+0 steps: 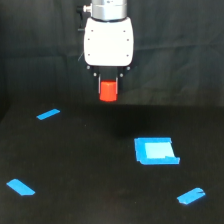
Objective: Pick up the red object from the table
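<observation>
The white tool (108,89) hangs near the top of the exterior view, its short dark fingers (99,80) pinching the red object (108,91), which sits between them clear above the desk (90,165). Below on the black desk lie a blue square (155,150) toward the exterior view's right and three blue tape strips: one (48,114) at the left, one (20,187) at the lower left, one (191,196) at the lower right.

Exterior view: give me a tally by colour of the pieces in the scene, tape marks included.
Red: 1, the red object in the gripper
Blue strips: 3
Blue square: 1
Total: 5
</observation>
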### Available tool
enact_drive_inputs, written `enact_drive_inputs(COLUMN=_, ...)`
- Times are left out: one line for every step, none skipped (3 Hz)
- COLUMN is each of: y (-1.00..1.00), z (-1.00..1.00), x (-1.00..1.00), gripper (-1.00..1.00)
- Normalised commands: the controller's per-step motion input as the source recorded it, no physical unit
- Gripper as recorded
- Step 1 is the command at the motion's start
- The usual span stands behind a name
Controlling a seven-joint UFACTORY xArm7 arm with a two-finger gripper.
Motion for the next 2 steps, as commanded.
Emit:
enact_drive_inputs(y=0.05, z=0.01, x=0.05, gripper=-0.96)
enact_drive_inputs(y=-0.02, z=0.07, x=0.05, gripper=-0.99)
